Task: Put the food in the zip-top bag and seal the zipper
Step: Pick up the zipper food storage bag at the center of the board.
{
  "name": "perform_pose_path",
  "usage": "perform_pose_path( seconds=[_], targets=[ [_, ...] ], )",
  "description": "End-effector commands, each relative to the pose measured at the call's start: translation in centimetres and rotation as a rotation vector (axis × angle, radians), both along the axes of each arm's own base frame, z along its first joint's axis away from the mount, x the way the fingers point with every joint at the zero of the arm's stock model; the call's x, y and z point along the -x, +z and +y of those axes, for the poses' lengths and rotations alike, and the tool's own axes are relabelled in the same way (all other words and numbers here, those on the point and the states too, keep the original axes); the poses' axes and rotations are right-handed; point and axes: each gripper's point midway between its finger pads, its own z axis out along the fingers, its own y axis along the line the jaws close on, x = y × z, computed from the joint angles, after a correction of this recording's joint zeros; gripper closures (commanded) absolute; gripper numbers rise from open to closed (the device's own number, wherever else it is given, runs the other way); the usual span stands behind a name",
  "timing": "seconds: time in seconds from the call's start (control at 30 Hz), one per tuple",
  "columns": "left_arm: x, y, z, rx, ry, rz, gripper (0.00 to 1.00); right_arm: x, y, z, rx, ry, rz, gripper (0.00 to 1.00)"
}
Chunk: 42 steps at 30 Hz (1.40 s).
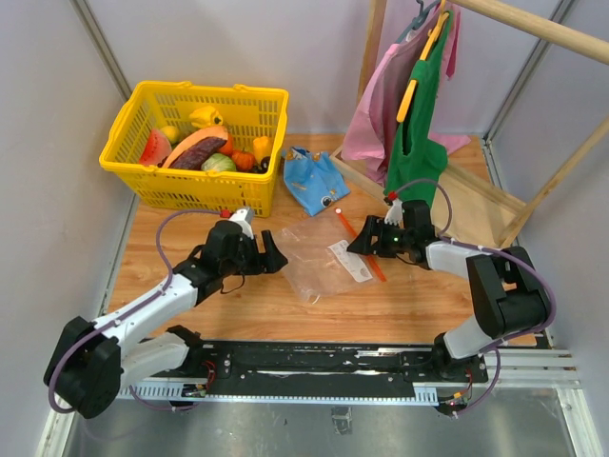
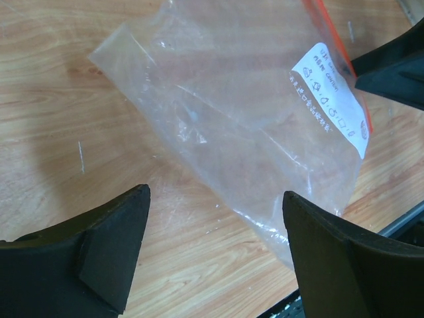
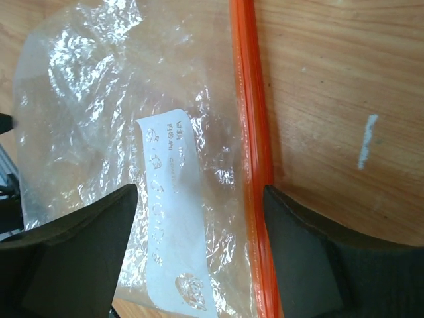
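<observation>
The clear zip-top bag [image 1: 314, 252] lies flat and empty on the wooden table, white label [image 1: 348, 260] up. Its red-orange zipper [image 1: 362, 248] runs along the right edge. My left gripper [image 1: 274, 250] is open and empty at the bag's left edge; in the left wrist view [image 2: 215, 199] the bag [image 2: 232, 119] lies just ahead. My right gripper [image 1: 360, 241] is open, low over the mouth edge; in the right wrist view [image 3: 199, 199] it straddles the label [image 3: 169, 218] and the zipper [image 3: 250, 99]. The food, including the long dark red slice [image 1: 195, 150], lies in the yellow basket [image 1: 205, 195].
A blue soft pouch [image 1: 314, 181] lies behind the bag. A wooden clothes rack [image 1: 533, 24] with pink and green garments [image 1: 414, 124] stands at the back right. Grey walls close both sides. A black rail [image 1: 314, 360] runs along the near edge.
</observation>
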Motion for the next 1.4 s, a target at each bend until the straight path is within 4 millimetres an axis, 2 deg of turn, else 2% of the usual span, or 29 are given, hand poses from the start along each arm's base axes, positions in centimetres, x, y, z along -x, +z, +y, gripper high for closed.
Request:
perform_pose_path(
  seconds=[0.0,0.37,0.57,0.77,0.93,1.07,1.2,1.37],
  targets=[
    [-0.9,0.4,-1.2,0.037,-0.028,-0.008,0.17,-0.3,2.1,1.2,-0.101,0.045,-0.025,0.25],
    [-0.8,-1.7,-1.4,0.010,-0.045,0.041,0.31,-0.2,4.2,3.1,-0.237,0.107,-0.041,0.41],
    [-0.6,-2.2,-1.7,0.021,-0.060,0.057,0.39,0.0,4.0,4.2,-0.282,0.129,-0.016,0.46],
    [-0.4,-2.4,-1.8,0.036,-0.062,0.062,0.40,0.4,3.5,5.4,-0.325,0.152,0.015,0.54],
    [-0.5,-2.3,-1.8,0.039,-0.052,0.059,0.40,0.4,4.3,5.7,-0.342,0.162,-0.003,0.77],
    [-0.7,-1.4,-1.2,0.034,-0.023,0.032,0.35,0.4,5.4,5.3,-0.298,0.171,-0.043,0.97],
    [-1.0,-0.2,-0.5,0.026,0.012,-0.006,0.30,0.6,6.3,4.5,-0.224,0.169,-0.070,0.99],
    [-1.2,1.5,0.4,0.005,0.046,-0.041,0.21,0.9,8.6,3.4,-0.096,0.172,-0.149,0.99]
  ],
)
